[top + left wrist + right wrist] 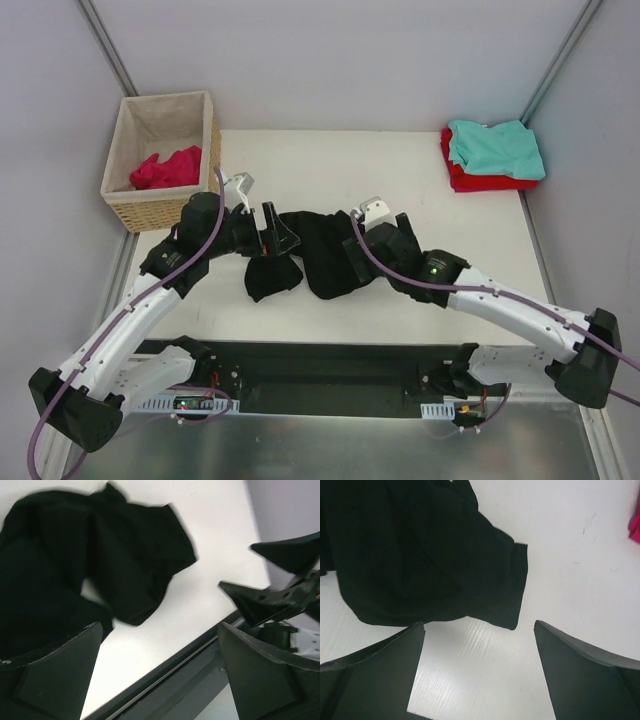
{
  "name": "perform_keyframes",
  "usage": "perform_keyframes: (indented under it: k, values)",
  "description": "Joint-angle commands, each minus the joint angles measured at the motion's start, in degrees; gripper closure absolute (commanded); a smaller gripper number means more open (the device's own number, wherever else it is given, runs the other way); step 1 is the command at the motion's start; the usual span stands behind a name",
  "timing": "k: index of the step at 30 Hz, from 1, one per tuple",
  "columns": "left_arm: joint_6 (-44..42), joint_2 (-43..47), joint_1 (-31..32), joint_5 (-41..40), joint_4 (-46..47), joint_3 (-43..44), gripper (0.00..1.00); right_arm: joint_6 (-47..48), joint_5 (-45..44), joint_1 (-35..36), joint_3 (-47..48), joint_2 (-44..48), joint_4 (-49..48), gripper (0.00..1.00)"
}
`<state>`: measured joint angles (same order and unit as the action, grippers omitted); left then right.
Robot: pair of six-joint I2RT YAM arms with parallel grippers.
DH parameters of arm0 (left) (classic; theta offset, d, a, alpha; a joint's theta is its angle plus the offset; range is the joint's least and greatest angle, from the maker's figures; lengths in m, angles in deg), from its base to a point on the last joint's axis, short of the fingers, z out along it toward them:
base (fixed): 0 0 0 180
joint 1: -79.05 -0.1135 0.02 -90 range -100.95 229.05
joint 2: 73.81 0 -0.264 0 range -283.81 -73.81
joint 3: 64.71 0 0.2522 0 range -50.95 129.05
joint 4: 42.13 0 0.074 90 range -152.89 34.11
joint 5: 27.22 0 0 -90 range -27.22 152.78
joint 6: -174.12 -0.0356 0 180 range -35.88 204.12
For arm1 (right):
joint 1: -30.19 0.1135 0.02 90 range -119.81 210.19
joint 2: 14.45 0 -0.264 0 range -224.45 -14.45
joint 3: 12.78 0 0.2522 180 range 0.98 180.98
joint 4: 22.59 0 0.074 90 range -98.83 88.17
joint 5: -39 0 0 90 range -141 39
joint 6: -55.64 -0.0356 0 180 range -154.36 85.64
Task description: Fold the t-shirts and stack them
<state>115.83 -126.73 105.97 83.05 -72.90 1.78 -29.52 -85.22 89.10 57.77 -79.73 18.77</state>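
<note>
Left fingers (70, 660) spread wide, nothing between them. They sit over the black tee (75, 555); bare bench (210, 555) shows in the gap.

Right fingers (390, 665) also wide, nothing gripped. The hemmed edge of the black tee lies just ahead of the tips, with bare bench between them.

Top view: both arms reach in from the near edge and meet at the black tee, left fingers at its left side, right fingers at its right side. Contact with the cloth: cannot tell from above.

Black tee is crumpled mid-bench, unfolded, 2 lobes hanging toward the near edge.

Teal tee (497, 148) is folded on top of the red tee (478, 182), a stack of 2 at the far right corner.

Magenta tee (165, 168) lies bunched inside the wicker basket (160, 212) at the far left corner.
</note>
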Motion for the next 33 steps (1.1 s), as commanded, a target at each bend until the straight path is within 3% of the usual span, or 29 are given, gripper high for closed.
perform_keyframes:
  k: [1, 5, 13, 23, 33]
  values:
    - [-1.5, -1.0, -0.2, -10.5, -12.8, -2.5, 0.01, -2.4, 6.3, -5.4, 0.0, -4.9, -3.3, 0.05]
    - [0.5, -1.9, 0.2, -13.5, -15.9, -5.8, 0.01, -2.4, 12.8, -9.8, 2.3, -12.6, -4.5, 0.05]
    - [1.6, -3.2, 0.5, -20.0, -17.0, -10.8, 0.00, -3.2, 18.1, -10.0, 8.8, -22.7, -5.0, 0.05]
    - [0.1, -10.2, 0.7, -25.4, -8.9, -8.2, 0.01, -3.0, 18.8, -10.0, 5.9, -19.5, -6.6, 0.05]
    - [-0.1, -21.1, 0.8, -25.0, 2.4, -3.9, 0.01, -1.9, 17.2, -10.0, 1.8, -14.1, -6.3, 0.05]
